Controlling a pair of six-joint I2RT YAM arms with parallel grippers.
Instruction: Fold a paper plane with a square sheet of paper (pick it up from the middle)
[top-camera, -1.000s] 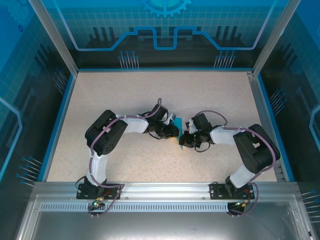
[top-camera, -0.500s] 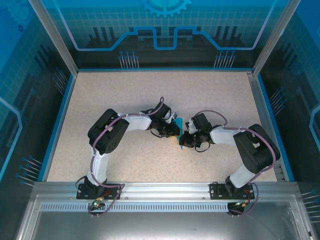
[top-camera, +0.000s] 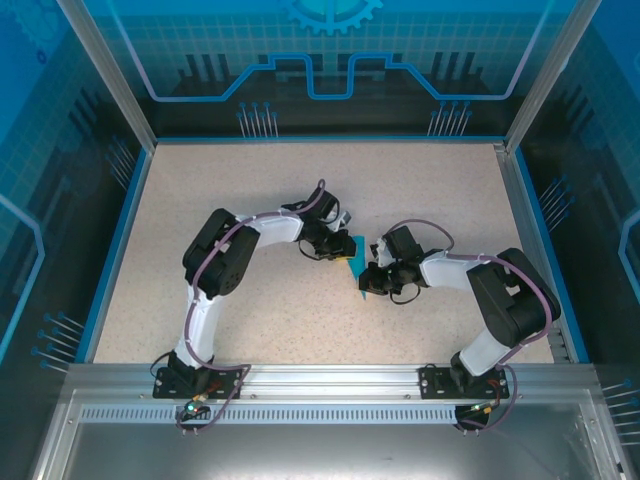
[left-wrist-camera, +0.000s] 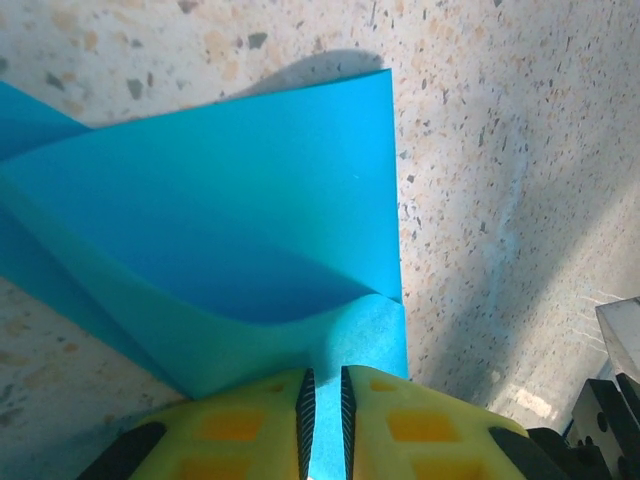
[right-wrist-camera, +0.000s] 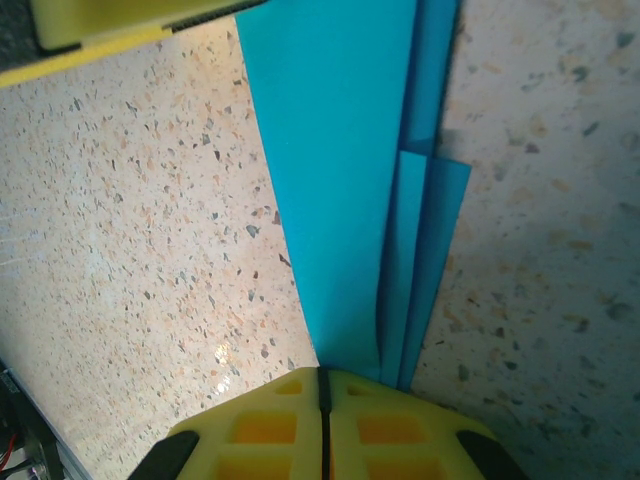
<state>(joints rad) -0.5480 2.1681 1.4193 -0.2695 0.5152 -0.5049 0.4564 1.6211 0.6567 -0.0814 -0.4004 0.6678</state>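
Partly folded turquoise sheet of paper, lying mid-table between the two arms, its layers creased into a long narrow wedge with one flap bowed upward in the left wrist view and several stacked edges running lengthwise in the right wrist view. The material appears very light, thin and limp. It would likely sag or curl under its own span, crease permanently wherever it is pinched, and slide easily on the smooth speckled tabletop, so a firm but narrow pinch across all layers near a folded edge seems the safest hold. A grip on a single loose flap risks pulling the layers apart. The left gripper is partly open at one end of the sheet, which passes visibly between its yellow ribbed pads. The right gripper is clenched on the opposite, narrow end, jaws pressed together with the layered edges meeting the pad faces. In the overhead view both grippers, left and right, face each other with the sheet lying between them.
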